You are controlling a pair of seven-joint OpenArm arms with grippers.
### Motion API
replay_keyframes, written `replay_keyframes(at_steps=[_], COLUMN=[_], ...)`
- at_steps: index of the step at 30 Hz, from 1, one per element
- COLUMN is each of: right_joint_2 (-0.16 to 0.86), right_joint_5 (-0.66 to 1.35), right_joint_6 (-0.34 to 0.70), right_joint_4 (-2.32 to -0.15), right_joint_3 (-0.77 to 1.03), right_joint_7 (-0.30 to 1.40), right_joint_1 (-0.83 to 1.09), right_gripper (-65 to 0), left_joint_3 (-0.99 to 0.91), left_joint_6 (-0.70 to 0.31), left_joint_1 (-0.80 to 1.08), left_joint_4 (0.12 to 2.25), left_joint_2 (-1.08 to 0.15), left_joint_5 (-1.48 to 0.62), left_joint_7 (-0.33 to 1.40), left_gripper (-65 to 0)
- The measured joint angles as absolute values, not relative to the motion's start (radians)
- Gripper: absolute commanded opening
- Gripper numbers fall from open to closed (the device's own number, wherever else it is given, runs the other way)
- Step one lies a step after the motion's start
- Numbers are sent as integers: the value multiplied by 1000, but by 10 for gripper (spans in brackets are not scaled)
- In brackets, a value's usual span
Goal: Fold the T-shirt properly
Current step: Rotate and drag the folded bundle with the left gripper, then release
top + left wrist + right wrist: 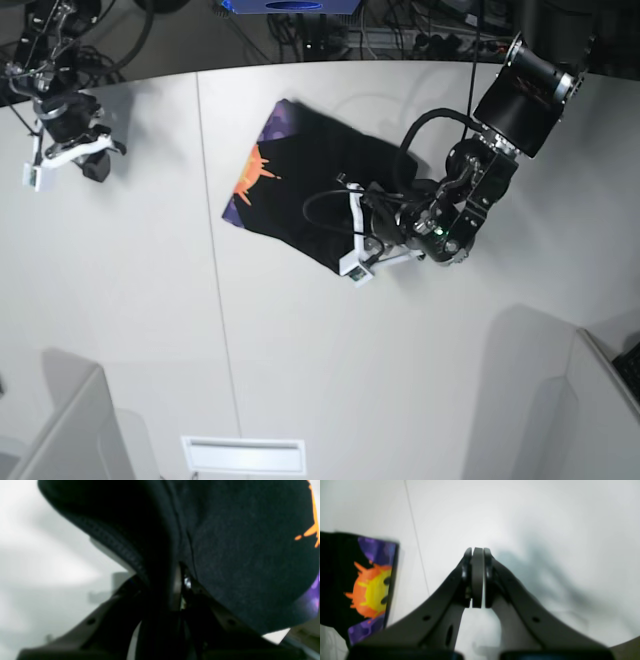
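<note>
So the T-shirt (300, 190) is lying partly folded on the white table (300, 360), a dark bundle with the printed side showing at its far-left end: an orange and yellow spiky sun face (370, 590) on purple. No readable writing or brand anywhere, and I can't spot the neck label in any view.

The left gripper (358, 235) is down at the shirt's near-right edge, and in its wrist view the jaws are pinched on a thick roll of black fabric with a ribbed seam (112, 542) curling over it. The cloth fills most of that view, so the fingertips themselves are buried and hard to make out. A sliver of orange and purple print peeks in at the right border.

The right gripper (477, 577) is pressed together on nothing, hanging well off to the far left of the shirt, above bare table. Loads of open surface toward the near side and left of the shirt. A thin table seam (215, 250) runs just past the shirt's left edge.
</note>
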State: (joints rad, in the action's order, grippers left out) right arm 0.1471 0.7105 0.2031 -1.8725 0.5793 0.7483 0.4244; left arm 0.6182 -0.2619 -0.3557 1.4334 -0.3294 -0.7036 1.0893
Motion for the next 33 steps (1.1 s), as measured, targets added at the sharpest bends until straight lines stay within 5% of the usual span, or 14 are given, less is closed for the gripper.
replay_keyframes(at_steps=[15,28,33], right_joint_2=[101,93,93], right_joint_5=[707,707,707], right_joint_6=[203,202,202], right_joint_4=[-1872,-1872,-1872], right_joint_3=[647,647,647], right_joint_7=[749,749,749], right_joint_1=[433,433,433], right_gripper=[-650,-650,-650], left_joint_3=[1008,1388,1457], left_joint_6=[-266,-270,-281], left_joint_1=[-600,-809,-813], left_joint_4=[1438,1444,1452], left_joint_2=[-331,-385,-391], left_joint_5=[-711,-708,-506], left_joint_7=[1071,781,720], left_gripper=[-650,-650,-650])
